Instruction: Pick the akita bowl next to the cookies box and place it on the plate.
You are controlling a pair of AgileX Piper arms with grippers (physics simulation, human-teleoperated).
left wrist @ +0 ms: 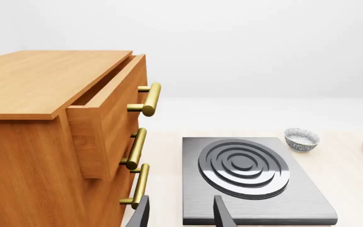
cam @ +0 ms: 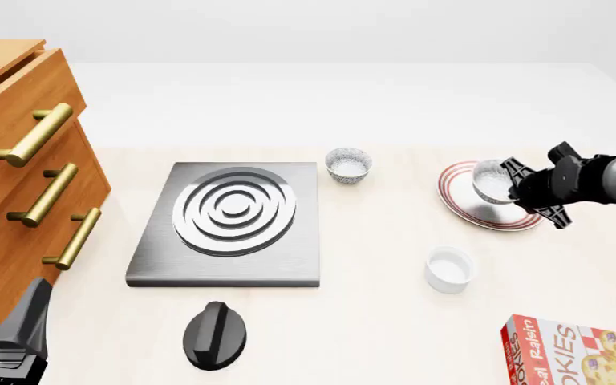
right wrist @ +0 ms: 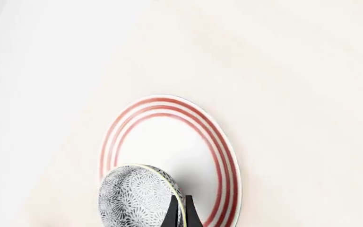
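The akita bowl (cam: 490, 181), speckled grey and white, hangs over the plate (cam: 467, 208) with my right gripper (cam: 509, 186) shut on its rim. In the right wrist view the bowl (right wrist: 136, 196) is tilted on its side between the fingertips (right wrist: 180, 213), above the red-ringed plate (right wrist: 168, 137). Whether it touches the plate I cannot tell. The cookies box (cam: 581, 353) lies at the near right corner. My left gripper (left wrist: 181, 215) is open and empty, near the front left by the cabinet (cam: 19, 160).
A second speckled bowl (cam: 349, 164) sits to the right of the stove plate (cam: 228, 220), by its back right corner. A plain white cup (cam: 449, 269) stands in front of the plate. A black knob (cam: 215, 335) lies near the front. The wooden cabinet's top drawer (left wrist: 106, 118) is pulled out.
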